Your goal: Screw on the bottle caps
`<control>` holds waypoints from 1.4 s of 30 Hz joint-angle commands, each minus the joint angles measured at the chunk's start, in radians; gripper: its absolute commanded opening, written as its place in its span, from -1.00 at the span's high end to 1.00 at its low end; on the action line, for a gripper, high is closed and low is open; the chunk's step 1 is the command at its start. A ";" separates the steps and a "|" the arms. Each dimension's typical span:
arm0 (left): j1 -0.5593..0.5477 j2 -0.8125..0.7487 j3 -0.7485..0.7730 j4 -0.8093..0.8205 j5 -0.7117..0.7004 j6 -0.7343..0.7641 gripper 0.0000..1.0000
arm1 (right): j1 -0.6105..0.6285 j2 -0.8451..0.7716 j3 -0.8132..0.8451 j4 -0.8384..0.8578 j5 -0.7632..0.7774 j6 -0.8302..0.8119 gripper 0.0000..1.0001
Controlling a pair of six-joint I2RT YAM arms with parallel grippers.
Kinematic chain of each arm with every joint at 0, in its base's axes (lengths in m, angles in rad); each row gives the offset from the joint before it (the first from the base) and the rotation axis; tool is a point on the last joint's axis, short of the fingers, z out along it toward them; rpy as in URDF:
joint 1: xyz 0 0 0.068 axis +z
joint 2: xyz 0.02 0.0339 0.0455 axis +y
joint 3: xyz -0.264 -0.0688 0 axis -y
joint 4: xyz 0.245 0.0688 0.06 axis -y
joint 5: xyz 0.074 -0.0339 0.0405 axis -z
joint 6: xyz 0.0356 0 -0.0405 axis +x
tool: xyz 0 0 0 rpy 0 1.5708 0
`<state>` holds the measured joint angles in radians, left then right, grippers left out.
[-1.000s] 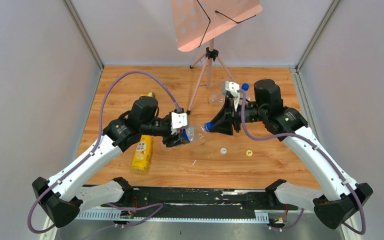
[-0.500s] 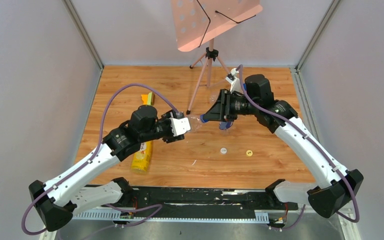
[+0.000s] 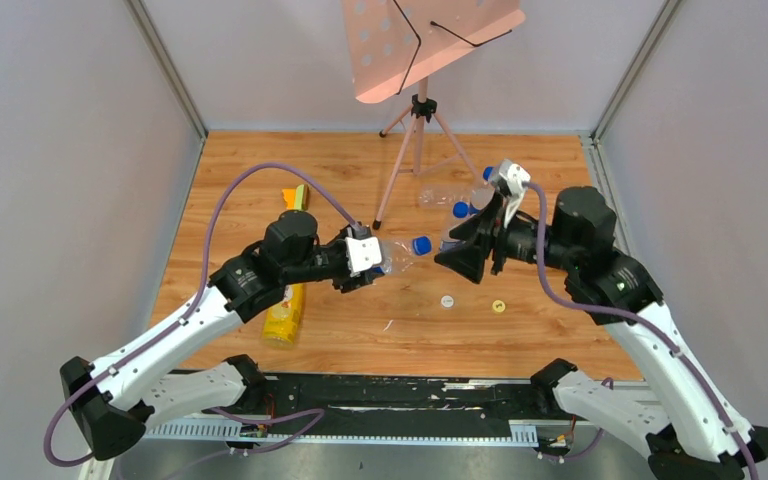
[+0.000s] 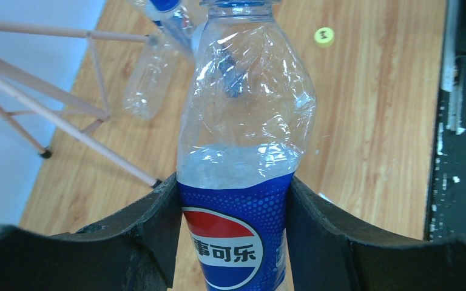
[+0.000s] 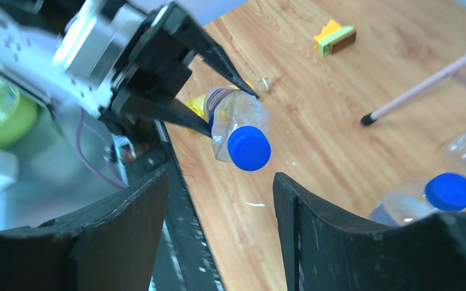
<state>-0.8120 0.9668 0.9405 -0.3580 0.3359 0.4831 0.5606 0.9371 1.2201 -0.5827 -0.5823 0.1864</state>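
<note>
My left gripper [image 3: 372, 266] is shut on the clear bottle with the blue label [image 3: 397, 257], holding it above the table with its neck pointing right. It grips the label [image 4: 236, 242] in the left wrist view. A blue cap [image 3: 421, 244] sits on the bottle's mouth and shows in the right wrist view [image 5: 249, 148]. My right gripper [image 3: 457, 262] is open and empty, just right of that cap [image 5: 219, 179]. The white cap [image 3: 447, 300] and yellow cap [image 3: 499, 306] lie on the table. The yellow bottle [image 3: 285, 305] lies at the left. No amber-brown bottle is in view.
A pink music stand [image 3: 418, 110] stands at the back, its legs on the table. Two more clear bottles with blue caps [image 3: 460, 210] stand behind my right gripper. A small yellow-green block [image 3: 293, 196] lies at the back left. Grey walls enclose the wooden table [image 3: 560, 330].
My right gripper was at the bottle's mouth a second ago, swung up and back, and now sits open to the right. The blue cap stays on the bottle. My left arm shifted slightly.
</note>
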 commanded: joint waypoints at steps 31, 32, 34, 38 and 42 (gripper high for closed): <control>-0.004 0.149 0.133 -0.111 0.421 -0.046 1.00 | 0.006 -0.086 -0.126 -0.114 -0.376 -0.855 0.18; -0.004 0.151 0.136 -0.110 0.421 -0.045 1.00 | 0.005 -0.085 -0.124 -0.114 -0.380 -0.854 0.19; -0.004 0.155 0.139 -0.110 0.419 -0.044 1.00 | 0.006 -0.083 -0.123 -0.116 -0.383 -0.851 0.25; -0.004 0.159 0.144 -0.098 0.401 -0.050 1.00 | 0.005 -0.066 -0.114 -0.120 -0.383 -0.816 0.47; -0.005 0.144 0.134 -0.049 0.323 -0.062 1.00 | 0.007 0.011 -0.074 -0.115 -0.345 -0.661 0.92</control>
<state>-0.8120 1.1225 1.0313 -0.4892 0.7216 0.4477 0.5613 0.8856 1.0821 -0.7109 -0.9150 -0.6044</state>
